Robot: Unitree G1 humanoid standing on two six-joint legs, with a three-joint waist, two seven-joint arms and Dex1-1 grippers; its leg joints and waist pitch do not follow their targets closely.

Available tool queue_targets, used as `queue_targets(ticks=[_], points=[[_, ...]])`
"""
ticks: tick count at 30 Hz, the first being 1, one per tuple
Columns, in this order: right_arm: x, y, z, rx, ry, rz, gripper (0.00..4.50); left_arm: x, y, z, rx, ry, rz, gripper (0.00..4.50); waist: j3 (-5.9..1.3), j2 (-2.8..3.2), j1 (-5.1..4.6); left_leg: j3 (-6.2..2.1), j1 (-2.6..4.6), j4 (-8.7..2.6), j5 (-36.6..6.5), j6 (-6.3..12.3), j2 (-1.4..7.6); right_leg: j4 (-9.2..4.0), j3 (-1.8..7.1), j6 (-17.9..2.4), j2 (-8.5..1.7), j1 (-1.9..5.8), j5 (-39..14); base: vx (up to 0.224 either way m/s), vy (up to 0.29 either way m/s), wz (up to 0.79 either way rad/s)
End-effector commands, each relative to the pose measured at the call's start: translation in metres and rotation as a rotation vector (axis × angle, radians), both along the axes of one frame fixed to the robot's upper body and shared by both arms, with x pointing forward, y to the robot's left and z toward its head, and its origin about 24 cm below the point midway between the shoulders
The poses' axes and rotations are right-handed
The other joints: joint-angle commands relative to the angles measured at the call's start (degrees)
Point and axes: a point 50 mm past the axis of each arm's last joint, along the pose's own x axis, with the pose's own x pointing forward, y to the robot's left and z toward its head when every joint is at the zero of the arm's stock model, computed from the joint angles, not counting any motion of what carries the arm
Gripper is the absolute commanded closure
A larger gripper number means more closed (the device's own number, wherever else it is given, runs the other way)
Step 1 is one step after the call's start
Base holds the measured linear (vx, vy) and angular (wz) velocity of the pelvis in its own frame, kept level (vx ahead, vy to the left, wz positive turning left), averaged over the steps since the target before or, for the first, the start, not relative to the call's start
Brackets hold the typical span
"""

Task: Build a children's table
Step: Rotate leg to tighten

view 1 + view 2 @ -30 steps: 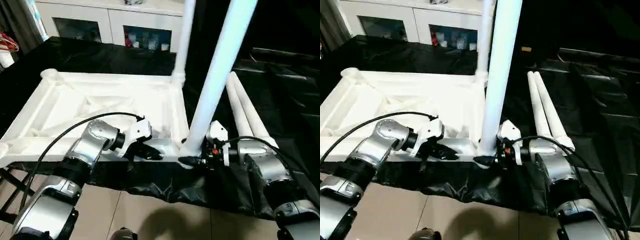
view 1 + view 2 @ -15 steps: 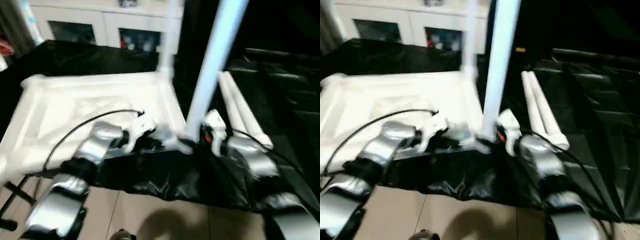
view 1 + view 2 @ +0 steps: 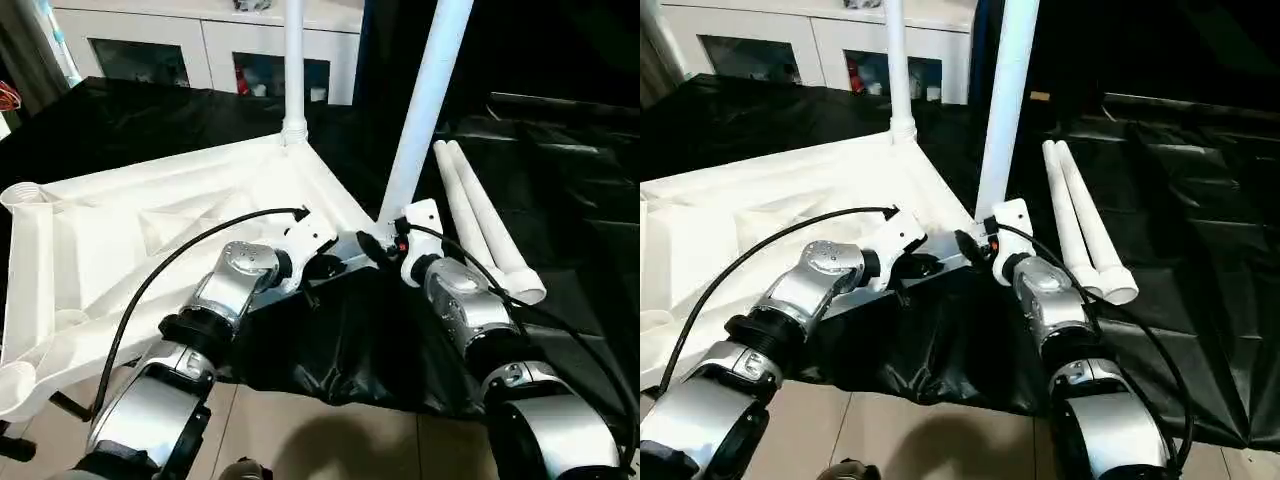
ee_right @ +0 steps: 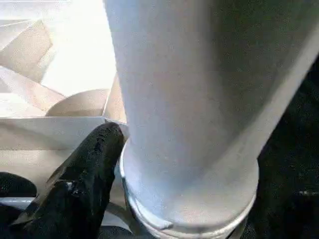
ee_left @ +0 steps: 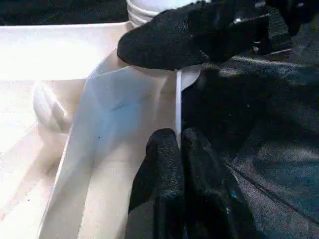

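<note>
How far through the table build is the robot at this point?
About half. Two legs stand in corner sockets of the upturned table top: far leg, near leg. In hand: left gripper pinches the top's rim; right gripper at the near leg's base. Left: two loose legs on the black sheet.

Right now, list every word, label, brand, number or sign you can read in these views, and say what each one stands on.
No readable text anywhere.
Table top and its legs: plain white, no print.
Items behind the cabinet's glass doors: too small and blurred to read.
Small tan tag on the black sheet: too small to read.
</note>
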Motion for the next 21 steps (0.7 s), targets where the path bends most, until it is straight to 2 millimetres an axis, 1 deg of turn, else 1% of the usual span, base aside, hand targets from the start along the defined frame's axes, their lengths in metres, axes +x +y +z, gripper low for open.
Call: queue_targets(ticks=[1, 2, 3, 5, 6, 8, 9, 10, 11, 12, 13, 14, 15, 16, 17, 18, 20, 21], points=[[-0.014, 0.026, -0.013, 0.004, 0.046, 0.204, 0.63, -0.005, -0.020, 0.017, -0.086, -0.066, -0.147, 4.50, -3.84, 0.14, 0.03, -1.51, 1.40, -3.67, -11.63, 1.94, 2.80, -4.12, 2.56, -13.59, -4.69, 2.25, -1.88, 0.000, 0.000, 0.00], [-0.014, 0.025, -0.013, 0.004, 0.044, 0.209, 0.63, -0.006, -0.019, 0.017, -0.087, -0.065, -0.155, 4.50, -3.86, 0.10, -0.01, -1.52, 1.29, -3.67, -11.27, 2.08, 2.80, -4.02, 2.53, -13.65, -4.69, 2.34, -1.28, 0.000, 0.000, 0.00], [-0.016, 0.024, -0.012, 0.008, 0.033, 0.256, 0.63, -0.008, -0.017, 0.017, -0.088, -0.058, -0.185, 4.50, -3.92, 0.04, -0.13, -1.47, 1.25, -3.57, -10.64, 2.43, 2.79, -3.85, 2.51, -13.99, -4.66, 2.43, 0.09, 0.000, 0.000, 0.00], [-0.019, 0.021, -0.011, 0.011, 0.020, 0.331, 0.63, -0.010, -0.013, 0.017, -0.083, -0.050, -0.223, 4.50, -3.90, 0.04, -0.10, -1.34, 1.21, -3.43, -9.98, 3.04, 2.77, -3.77, 2.47, -14.38, -4.58, 2.42, 1.22, 0.000, 0.000, 0.00], [-0.023, 0.019, -0.010, 0.011, 0.012, 0.399, 0.63, -0.012, -0.010, 0.016, -0.071, -0.046, -0.247, 4.50, -3.91, 0.18, 0.17, -1.27, 1.20, -3.29, -9.52, 3.77, 2.85, -3.67, 2.39, -14.77, -4.52, 2.43, 2.19, 0.000, 0.000, 0.00], [-0.030, 0.014, -0.009, 0.012, 0.010, 0.517, 0.63, -0.014, -0.002, 0.016, -0.052, -0.036, -0.285, 4.50, -3.89, 0.11, 0.34, -1.25, 1.20, -3.28, -9.69, 4.31, 2.90, -3.64, 2.30, -14.83, -4.43, 2.44, 2.25, 0.000, 0.000, 0.00], [-0.031, 0.013, -0.009, 0.012, 0.010, 0.524, 0.63, -0.014, -0.001, 0.016, -0.052, -0.035, -0.287, 4.50, -3.83, 0.12, 0.43, -1.24, 1.24, -3.32, -9.99, 4.41, 2.92, -3.73, 2.27, -14.72, -4.37, 2.42, 1.84, 0.000, 0.000, 0.00], [-0.035, 0.010, -0.009, 0.013, 0.014, 0.583, 0.63, -0.014, 0.003, 0.016, -0.045, -0.029, -0.302, 4.50, -3.83, 0.20, 0.39, -1.28, 1.29, -3.41, -10.40, 4.22, 3.04, -3.68, 2.28, -14.91, -4.45, 2.30, 1.01, 0.000, 0.000, 0.00], [-0.036, 0.009, -0.009, 0.013, 0.015, 0.597, 0.63, -0.014, 0.004, 0.016, -0.044, -0.028, -0.304, 4.50, -3.78, 0.06, 0.37, -1.27, 1.29, -3.44, -10.86, 4.20, 3.00, -3.80, 2.25, -14.97, -4.43, 2.30, 0.20, 0.000, 0.000, 0.00], [-0.040, 0.005, -0.008, 0.014, 0.019, 0.657, 0.63, -0.014, 0.008, 0.016, -0.036, -0.019, -0.316, 4.50, -3.70, 0.14, 0.58, -1.27, 1.44, -3.48, -12.05, 3.74, 3.14, -4.04, 2.32, -14.91, -4.53, 2.18, -2.05, 0.000, 0.000, 0.00], [-0.045, 0.001, -0.007, 0.017, 0.028, 0.725, 0.63, -0.015, 0.013, 0.016, -0.028, -0.011, -0.328, 4.50, -3.63, 0.06, 0.62, -1.25, 1.45, -3.52, -12.44, 3.62, 3.17, -4.13, 2.36, -14.84, -4.54, 2.14, -2.68, 0.000, 0.000, 0.00], [-0.046, 0.000, -0.006, 0.017, 0.031, 0.743, 0.63, -0.015, 0.014, 0.016, -0.026, -0.009, -0.331, 4.50, -3.68, 0.07, 0.87, -1.33, 1.45, -3.55, -12.70, 3.46, 3.21, -4.14, 2.34, -14.60, -4.61, 2.21, -3.51, 0.000, 0.000, 0.00], [-0.050, -0.003, -0.006, 0.010, 0.040, 0.789, 0.63, -0.015, 0.018, 0.016, -0.020, 0.000, -0.340, 4.50, -3.66, 0.11, 0.91, -1.35, 1.49, -3.64, -12.94, 3.16, 3.26, -4.14, 2.34, -14.62, -4.63, 2.09, -3.96, 0.000, 0.000, 0.00], [-0.050, -0.004, -0.006, 0.009, 0.042, 0.796, 0.77, -0.015, 0.018, 0.016, -0.019, 0.002, -0.342, 4.50, -3.63, 0.08, 0.91, -1.36, 1.46, -3.65, -13.08, 3.07, 3.23, -4.14, 2.34, -14.64, -4.60, 2.09, -4.20, 0.000, 0.000, 0.00], [-0.052, -0.005, -0.006, 0.001, 0.043, 0.822, 0.77, -0.016, 0.021, 0.016, -0.015, 0.008, -0.347, 4.50, -3.61, 0.05, 0.97, -1.33, 1.48, -3.65, -13.19, 2.99, 3.21, -4.19, 2.35, -14.61, -4.59, 2.07, -4.41, 0.000, 0.000, 0.00], [-0.054, -0.006, -0.006, -0.001, 0.053, 0.847, 0.87, -0.016, 0.022, 0.016, -0.012, 0.018, -0.354, 4.50, -3.64, 0.11, 1.22, -1.35, 1.46, -3.63, -12.80, 2.88, 3.25, -4.13, 2.42, -14.60, -4.71, 2.02, -4.31, 0.000, 0.000, 0.00], [-0.056, -0.007, -0.006, -0.005, 0.059, 0.873, 0.94, -0.017, 0.024, 0.016, -0.010, 0.026, -0.366, 4.50, -3.71, 0.02, 1.46, -1.31, 1.50, -3.52, -12.10, 2.97, 3.18, -4.08, 2.42, -14.78, -4.69, 2.02, -3.60, 0.000, 0.000, 0.00], [-0.059, -0.008, -0.006, -0.005, 0.073, 0.903, 1.14, -0.018, 0.027, 0.016, -0.007, 0.034, -0.381, 4.50, -3.73, 0.07, 1.57, -1.30, 1.49, -3.51, -11.95, 3.05, 3.19, -4.04, 2.41, -14.79, -4.67, 2.05, -3.35, 0.000, 0.000, 0.00]])
